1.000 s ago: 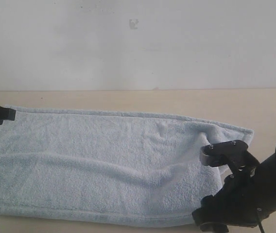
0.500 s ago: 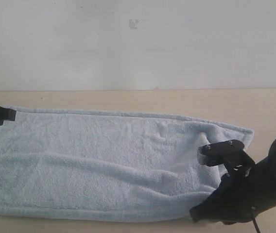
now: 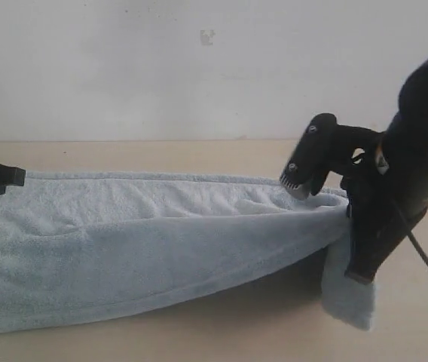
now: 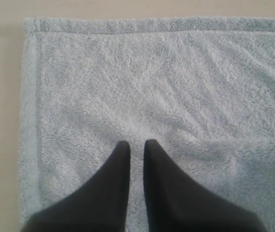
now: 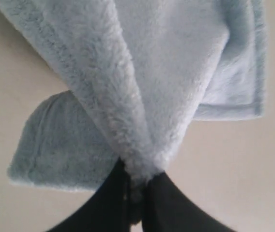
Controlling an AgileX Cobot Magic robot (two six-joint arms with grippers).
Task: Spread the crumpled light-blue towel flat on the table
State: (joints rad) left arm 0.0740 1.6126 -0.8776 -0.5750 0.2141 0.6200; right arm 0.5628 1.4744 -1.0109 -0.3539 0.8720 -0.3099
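Note:
The light-blue towel [image 3: 161,234] stretches lengthwise across the beige table [image 3: 199,154]. Its right end is raised and gathered into a bunch, with a flap hanging below. My right gripper [image 3: 356,273] [image 5: 136,181] is shut on that bunched end of the towel [image 5: 166,72], held above the table [image 5: 253,169]. The towel's near long edge on the right hangs off the surface and casts a shadow. At the far-left corner, my left gripper [image 3: 14,178] [image 4: 133,143] has its fingers close together over flat towel [image 4: 152,72], with nothing visibly pinched between them.
A plain white wall [image 3: 214,68] rises behind the table's far edge. Bare tabletop shows to the right of the towel [image 3: 417,302] and beyond its far hem. The right arm's dark body [image 3: 425,143] fills the upper right of the exterior view.
My right gripper has risen from low at the towel's near-right corner, carrying that end up off the table, so the towel's right half now hangs. The left gripper has stayed put.

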